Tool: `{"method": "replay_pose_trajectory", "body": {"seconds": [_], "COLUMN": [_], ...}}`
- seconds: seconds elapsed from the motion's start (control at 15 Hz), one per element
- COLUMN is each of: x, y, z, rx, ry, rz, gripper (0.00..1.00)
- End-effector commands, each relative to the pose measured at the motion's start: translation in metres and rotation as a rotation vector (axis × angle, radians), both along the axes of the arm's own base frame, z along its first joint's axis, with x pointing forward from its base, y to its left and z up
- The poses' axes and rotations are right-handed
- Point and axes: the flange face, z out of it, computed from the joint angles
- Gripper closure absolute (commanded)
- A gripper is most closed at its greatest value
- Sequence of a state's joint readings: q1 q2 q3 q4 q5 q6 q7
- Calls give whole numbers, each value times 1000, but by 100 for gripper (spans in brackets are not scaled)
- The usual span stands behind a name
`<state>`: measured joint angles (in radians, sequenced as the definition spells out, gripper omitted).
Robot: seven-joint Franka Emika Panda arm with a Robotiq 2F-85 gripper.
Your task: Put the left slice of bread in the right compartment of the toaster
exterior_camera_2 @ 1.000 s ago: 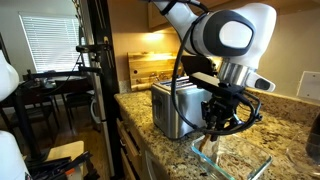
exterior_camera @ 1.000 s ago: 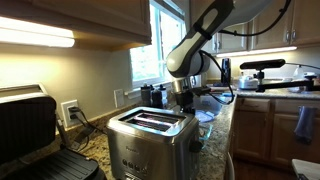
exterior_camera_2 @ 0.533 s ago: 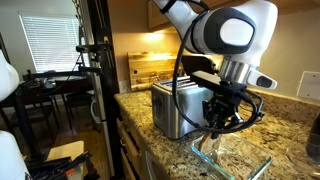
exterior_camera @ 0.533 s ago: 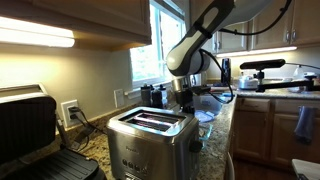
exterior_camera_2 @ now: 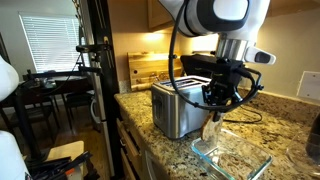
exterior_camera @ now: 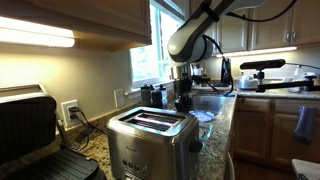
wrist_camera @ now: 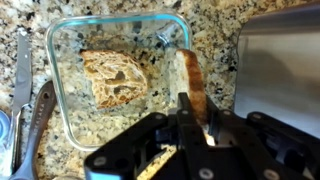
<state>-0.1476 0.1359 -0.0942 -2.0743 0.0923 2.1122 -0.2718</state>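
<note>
- the slice of bread [wrist_camera: 188, 78] is pinched on edge in the gripper [wrist_camera: 186, 108], its crust running away from the camera in the wrist view.
- the fingers are closed tight against the slice's two flat faces, with only the thickness of the bread between them.
- in an exterior view the same slice [exterior_camera_2: 212, 131] hangs upright below the gripper [exterior_camera_2: 216, 104], over the far end of the glass container [exterior_camera_2: 240, 166]; whether its lower edge is above the rim cannot be told.
- the glass container [wrist_camera: 60, 40] is a clear rounded rectangle on the speckled granite countertop [wrist_camera: 120, 12].
- inside it a second slice [wrist_camera: 112, 78] lies flat toward the side away from the toaster, apart from the held one.
- the toaster [wrist_camera: 280, 60] stands just beside the container, its steel side filling the right of the wrist view.
- in an exterior view the toaster [exterior_camera: 148, 140] shows two long parallel slots in its top, with the gripper [exterior_camera: 183, 100] beyond it and above the counter.
- a knife [wrist_camera: 22, 65] lies on the counter outside the container's left wall in the wrist view.
- a black hinged grill [exterior_camera: 30, 130] sits near the toaster, by the wall.
</note>
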Motion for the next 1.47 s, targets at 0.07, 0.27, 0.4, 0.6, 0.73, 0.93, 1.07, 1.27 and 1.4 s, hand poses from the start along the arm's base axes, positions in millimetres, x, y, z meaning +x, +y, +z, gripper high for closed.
{"method": "replay_pose_trajectory", "body": {"seconds": [0.07, 0.27, 0.4, 0.6, 0.73, 0.93, 1.07, 1.27, 1.4], "x": [-26, -34, -39, -46, -51, -61, -68, -78, -83], "y": [14, 15, 16, 17, 20, 25, 29, 34, 36], "z": [35, 47, 54, 67, 76, 88, 96, 106, 112], "rx": [10, 7, 4, 4, -1, -6, -7, -7, -10], "ry": [-63, -82, -96, -117, -134, -158, -171, -191, -201], "rz": [14, 16, 17, 19, 22, 25, 26, 31, 33], "gripper": [93, 93, 93, 93, 93, 93, 93, 93, 93]}}
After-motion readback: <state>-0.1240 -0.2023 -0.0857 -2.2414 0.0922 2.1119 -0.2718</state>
